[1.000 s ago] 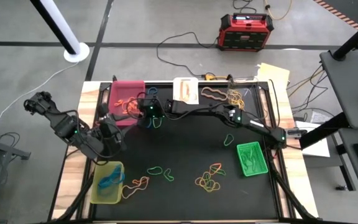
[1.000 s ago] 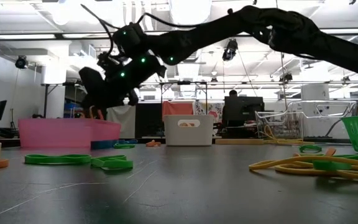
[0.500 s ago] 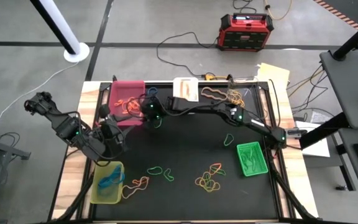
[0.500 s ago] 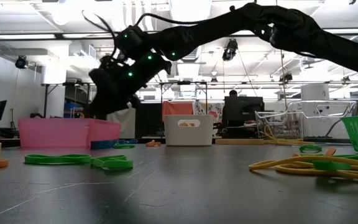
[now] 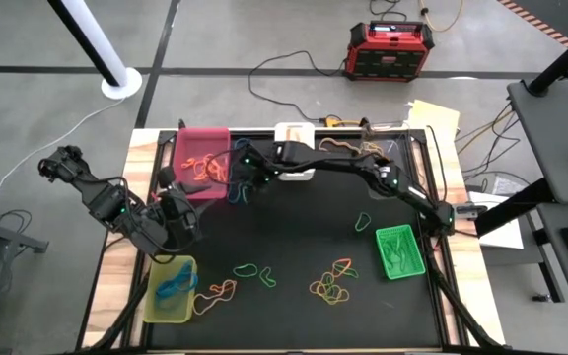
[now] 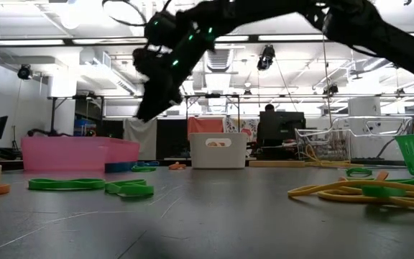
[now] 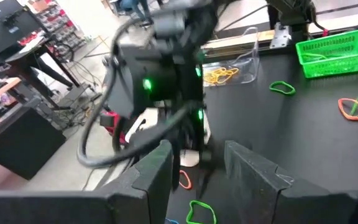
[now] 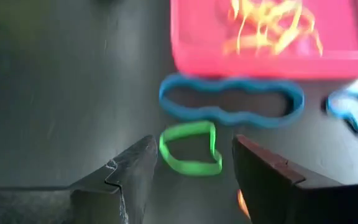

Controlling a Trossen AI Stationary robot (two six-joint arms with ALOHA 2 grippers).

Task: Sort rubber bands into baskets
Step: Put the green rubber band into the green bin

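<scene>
Rubber bands lie scattered over the black table (image 5: 294,237): an orange tangle sits inside the pink basket (image 5: 200,156) at the far left corner, a blue band (image 8: 232,104) lies on the mat just outside that basket's wall, and a green band (image 8: 191,148) lies just beside the blue one, apart from it. More loose bands sit toward the near edge, a green and orange pair (image 5: 252,271) and a mixed cluster (image 5: 329,283) near mid-table. The yellow-green basket (image 5: 171,289) at the near left corner holds a blue band; the bright green basket (image 5: 400,250) stands by the right edge; the white basket (image 5: 295,138) and a clear basket (image 5: 368,150) (tan and yellow bands inside) line the far edge. Right gripper (image 8: 194,171) hangs above the mat next to the pink basket, fingers spread wide with nothing between them, the green band showing in the gap below. Left gripper (image 7: 197,168) is off the mat near the left edge, fingers parted and empty, facing the right arm. A red-and-black power box (image 5: 390,49) stands on the floor beyond the table.
</scene>
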